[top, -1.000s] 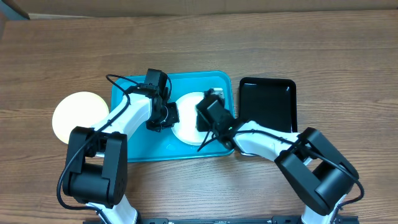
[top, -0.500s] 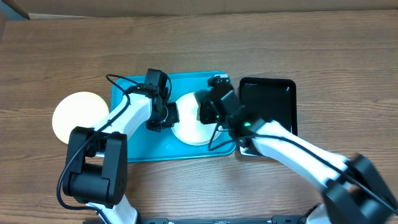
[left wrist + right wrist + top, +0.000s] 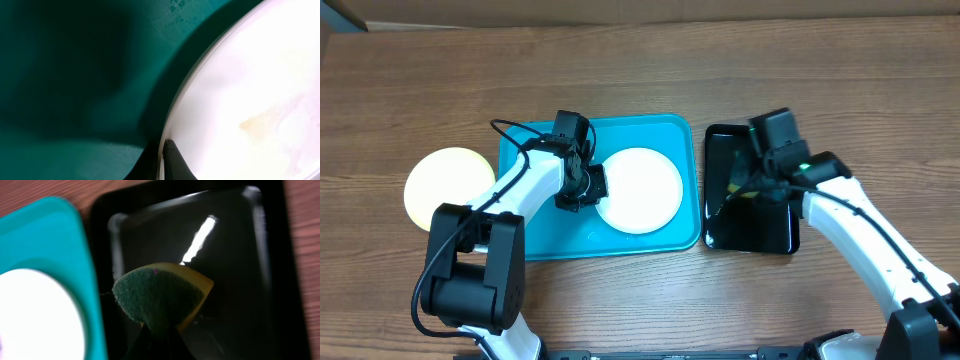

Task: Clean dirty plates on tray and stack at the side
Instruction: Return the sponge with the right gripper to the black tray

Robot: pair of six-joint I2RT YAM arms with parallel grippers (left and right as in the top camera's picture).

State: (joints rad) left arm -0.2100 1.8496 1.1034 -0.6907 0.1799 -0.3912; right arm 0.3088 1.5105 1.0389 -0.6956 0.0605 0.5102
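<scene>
Two plates showing: a white plate [image 3: 640,190] is lying on the turquoise tray [image 3: 535,235], and a yellow-green plate [image 3: 445,186] is sitting off the tray. I am not seeing a third.
Left fingers [image 3: 169,159]: they are sitting narrow, pinching the white plate's rim, and the plate is spreading away ahead of them.
Right fingers [image 3: 147,345]: they are gripping a green-and-yellow sponge [image 3: 157,297] and hovering over the black tray [image 3: 750,230]. The white plate is lying well off to their side.
Done so far: the yellow-green plate is sitting at the side, well to the left of the left fingers, which I am taking as finished.
Left to do: a faint brownish smear [image 3: 255,125] is showing just ahead of the left fingers. Still, the white plate is probably needing no more wiping, only stacking.
Surface [image 3: 640,60]: it is brown and wood-grained, carrying both trays close beside each other.
Room: a pale strip is running along the far edge, and nothing more is showing.
</scene>
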